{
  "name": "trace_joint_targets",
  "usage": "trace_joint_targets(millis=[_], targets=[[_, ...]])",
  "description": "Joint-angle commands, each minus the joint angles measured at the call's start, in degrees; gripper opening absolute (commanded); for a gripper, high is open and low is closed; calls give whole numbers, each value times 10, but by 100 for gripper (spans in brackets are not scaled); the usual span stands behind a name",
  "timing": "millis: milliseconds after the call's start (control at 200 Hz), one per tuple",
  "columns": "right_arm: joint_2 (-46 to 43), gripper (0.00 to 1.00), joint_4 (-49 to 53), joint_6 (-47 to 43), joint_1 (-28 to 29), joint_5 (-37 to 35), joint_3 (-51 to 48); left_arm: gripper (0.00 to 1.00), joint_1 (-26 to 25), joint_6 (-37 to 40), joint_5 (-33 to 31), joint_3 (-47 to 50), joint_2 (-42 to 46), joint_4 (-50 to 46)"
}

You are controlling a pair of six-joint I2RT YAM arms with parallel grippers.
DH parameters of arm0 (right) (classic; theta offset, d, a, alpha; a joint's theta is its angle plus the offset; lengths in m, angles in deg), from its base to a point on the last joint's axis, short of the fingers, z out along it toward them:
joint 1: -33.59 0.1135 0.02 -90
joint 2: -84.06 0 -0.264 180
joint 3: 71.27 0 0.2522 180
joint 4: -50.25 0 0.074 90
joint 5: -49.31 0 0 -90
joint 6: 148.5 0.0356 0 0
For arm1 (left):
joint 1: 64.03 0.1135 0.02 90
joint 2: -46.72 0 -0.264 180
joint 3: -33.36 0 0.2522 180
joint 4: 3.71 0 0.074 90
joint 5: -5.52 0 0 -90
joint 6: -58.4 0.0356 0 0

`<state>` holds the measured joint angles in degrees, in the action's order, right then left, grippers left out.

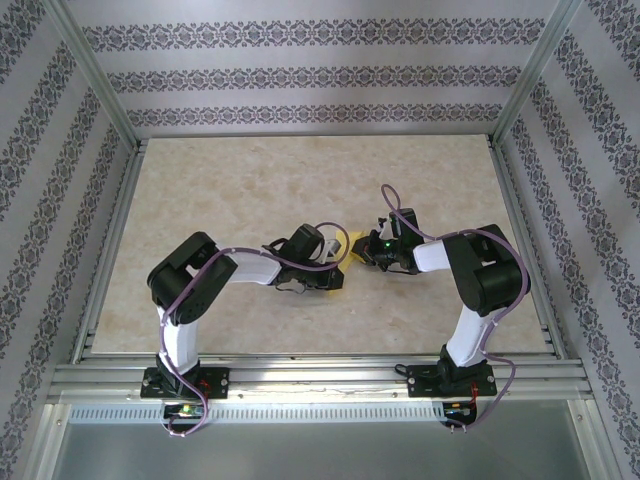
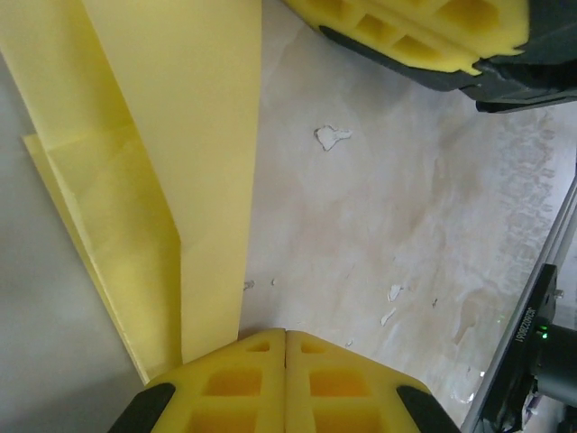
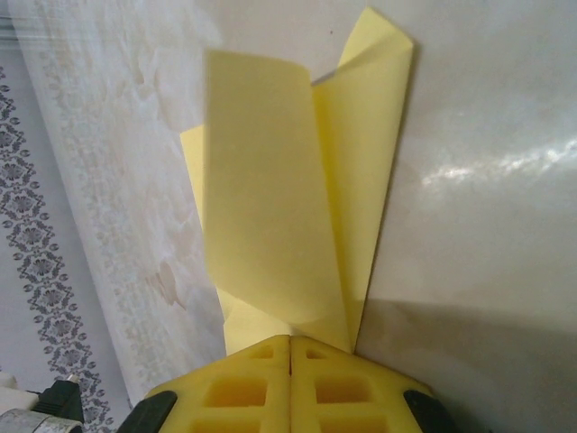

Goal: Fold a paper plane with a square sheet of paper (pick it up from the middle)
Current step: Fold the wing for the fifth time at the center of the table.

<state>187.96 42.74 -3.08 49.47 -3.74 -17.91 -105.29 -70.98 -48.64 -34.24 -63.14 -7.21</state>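
The paper plane (image 3: 270,198) is half made: a long, narrow yellow shape of overlapping flaps, with a broad panel in front, a slimmer wing behind it running up to a blunt, slightly crumpled tip, and sharp creases where the layers meet. It sits about the middle of the table (image 1: 250,180), a little toward the near edge, between the two wrists. Whether it clears the surface cannot be told. The right gripper (image 3: 290,361) has its yellow foam pads (image 3: 243,388) pressed together, and the lower end of the folded paper comes up from their seam, so it appears pinched there. The left gripper (image 2: 286,361) also has its pads closed flat against each other. The paper's long edge runs down to the outer shoulder of one pad, but whether any of it is nipped cannot be told. The paper is thin, matte and very light, so it will probably flop, spring back at the folds and slide on the smooth, glossy marbled tabletop. It creases for good if squeezed wrongly. The safest hold looks to be along the layered centre fold, where it is stiffest, rather than on a single loose flap or the tip.
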Motion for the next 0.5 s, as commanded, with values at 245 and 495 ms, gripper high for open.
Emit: trace_joint_targets(millis=[245,495], targets=[[20,6,29,-17,2,-11,8,6,-1,-55,25,41,-2,45],[-15,10,44,-40,15,24,36,0,5,-75,11,64,0,70]])
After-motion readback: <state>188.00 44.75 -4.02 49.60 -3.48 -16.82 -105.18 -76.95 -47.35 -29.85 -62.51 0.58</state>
